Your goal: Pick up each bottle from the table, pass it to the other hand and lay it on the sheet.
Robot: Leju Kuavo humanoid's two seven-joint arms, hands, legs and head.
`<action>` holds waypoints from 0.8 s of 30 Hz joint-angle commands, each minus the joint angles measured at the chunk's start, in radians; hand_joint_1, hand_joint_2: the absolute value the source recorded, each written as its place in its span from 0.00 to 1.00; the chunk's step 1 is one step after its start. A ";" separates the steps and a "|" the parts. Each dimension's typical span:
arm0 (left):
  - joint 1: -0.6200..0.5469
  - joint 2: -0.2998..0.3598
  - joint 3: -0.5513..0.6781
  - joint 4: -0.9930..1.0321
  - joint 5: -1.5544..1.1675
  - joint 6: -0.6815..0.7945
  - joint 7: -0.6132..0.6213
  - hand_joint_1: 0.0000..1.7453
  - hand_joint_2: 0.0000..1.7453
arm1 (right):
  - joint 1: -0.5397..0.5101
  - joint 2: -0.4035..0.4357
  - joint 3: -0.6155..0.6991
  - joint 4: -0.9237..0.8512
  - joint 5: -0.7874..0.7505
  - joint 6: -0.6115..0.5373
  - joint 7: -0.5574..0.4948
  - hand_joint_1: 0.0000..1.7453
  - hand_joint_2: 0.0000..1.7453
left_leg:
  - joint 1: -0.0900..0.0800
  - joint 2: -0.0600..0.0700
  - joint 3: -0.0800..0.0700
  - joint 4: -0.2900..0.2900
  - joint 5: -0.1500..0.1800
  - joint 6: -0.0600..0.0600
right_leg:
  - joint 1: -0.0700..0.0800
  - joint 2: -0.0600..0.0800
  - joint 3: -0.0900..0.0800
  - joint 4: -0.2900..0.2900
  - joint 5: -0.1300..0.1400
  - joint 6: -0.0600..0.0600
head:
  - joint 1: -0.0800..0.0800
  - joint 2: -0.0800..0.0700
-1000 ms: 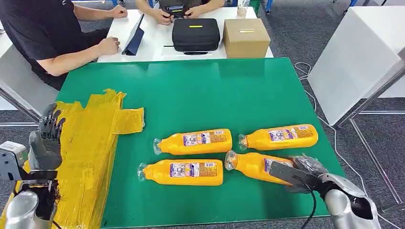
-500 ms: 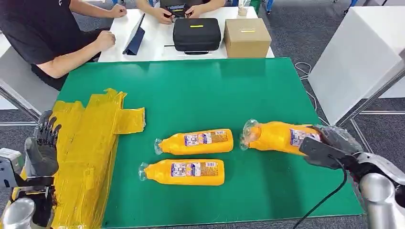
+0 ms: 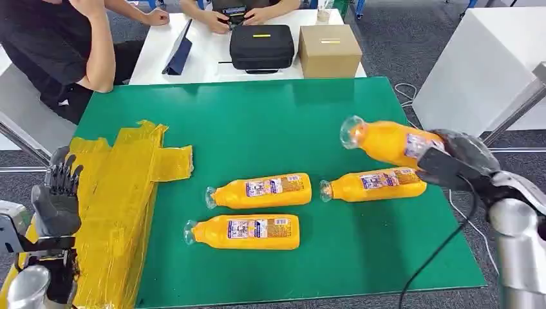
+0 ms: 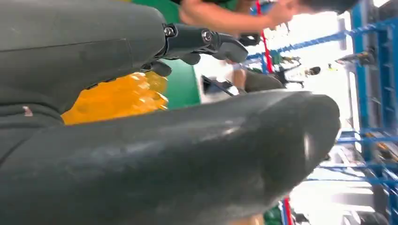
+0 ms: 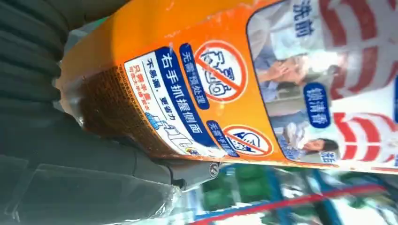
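Right robot hand (image 3: 460,161): grips an orange bottle (image 3: 386,141) above the tabletop (image 3: 270,122).
Left robot hand (image 3: 56,199): spread, holding nothing.

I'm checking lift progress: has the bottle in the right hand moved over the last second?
Yes. The held bottle has risen off the green mat with the right hand, now above the bottle it lay beside.

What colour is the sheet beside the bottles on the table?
Yellow, crinkled sheet, on the green table's left side; clearest in the head view.
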 commanded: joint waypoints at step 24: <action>-0.253 -0.150 -0.278 0.065 0.293 -0.025 0.223 0.00 1.00 | -0.489 0.666 0.875 0.589 -0.365 -0.392 0.356 1.00 1.00 | 0.005 -0.003 -0.005 0.002 0.005 -0.007 | 0.004 -0.002 -0.006 0.003 0.002 -0.004 | 0.001 0.000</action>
